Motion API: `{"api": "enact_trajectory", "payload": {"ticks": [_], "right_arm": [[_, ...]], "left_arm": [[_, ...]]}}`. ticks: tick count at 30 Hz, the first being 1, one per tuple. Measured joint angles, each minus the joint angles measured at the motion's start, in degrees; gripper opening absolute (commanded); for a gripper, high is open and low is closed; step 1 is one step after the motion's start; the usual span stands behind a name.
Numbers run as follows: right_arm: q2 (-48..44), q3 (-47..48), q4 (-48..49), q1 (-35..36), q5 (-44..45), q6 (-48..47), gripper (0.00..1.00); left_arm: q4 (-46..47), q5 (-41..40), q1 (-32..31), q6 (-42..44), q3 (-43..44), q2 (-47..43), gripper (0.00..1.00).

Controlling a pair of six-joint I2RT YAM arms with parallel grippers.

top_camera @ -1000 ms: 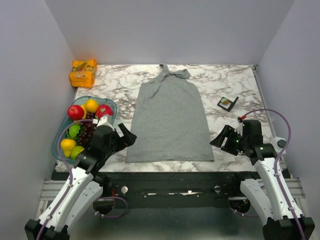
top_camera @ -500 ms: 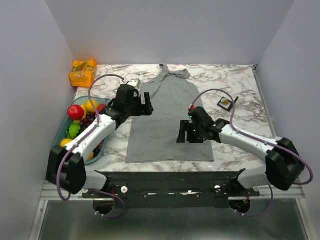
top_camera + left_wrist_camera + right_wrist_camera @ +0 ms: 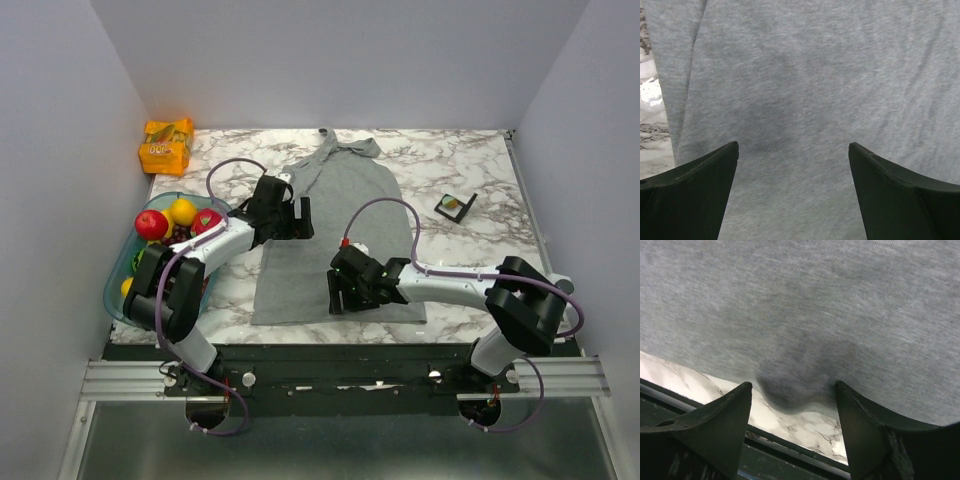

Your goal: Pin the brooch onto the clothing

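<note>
Marble-patterned white tabletop (image 3: pixel 470 165) carries the plain light-grey knit tank top (image 3: pixel 340 200). My right gripper (image 3: pixel 338 295), jaws apart and empty, has slid from right of the cloth to its near hem; left gripper (image 3: pixel 300 217), wide open, shifted slightly. I see the round multicoloured brooch (image 3: pixel 453 204) on its black card (image 3: pixel 464 211), well right.

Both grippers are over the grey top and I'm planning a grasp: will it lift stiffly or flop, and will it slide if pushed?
Probably floppy: the top lies flat and thin, with soft creases in the wrist views. Pinched at one spot, it would likely drape and sag. Pushed, it may bunch on the table rather than slide whole.
</note>
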Motion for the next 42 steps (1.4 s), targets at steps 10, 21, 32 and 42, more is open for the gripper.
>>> {"api": "enact_trajectory", "payload": {"ticks": [10,21,32,42], "right_arm": [[-0.3,-3.0,3.9,6.2,7.8,6.5,0.76],[-5.0,-10.3,12.0,9.5,9.6,13.7,0.78],[-9.9,-11.8,8.4,11.0,8.3,16.7,0.95],[-26.5,-1.3,-19.4,4.3,11.1,8.0,1.00]], "left_arm": [[-0.3,-6.0,-2.7,-1.9,-4.8,1.6,0.99],[-0.7,-7.1,-3.1,-4.3,-10.6,-4.0,0.99],[-7.9,-8.6,-3.1,-4.9,-13.6,-11.5,0.99],[-6.6,-12.3,-3.3,-2.0,-3.8,-24.2,0.99]]}}
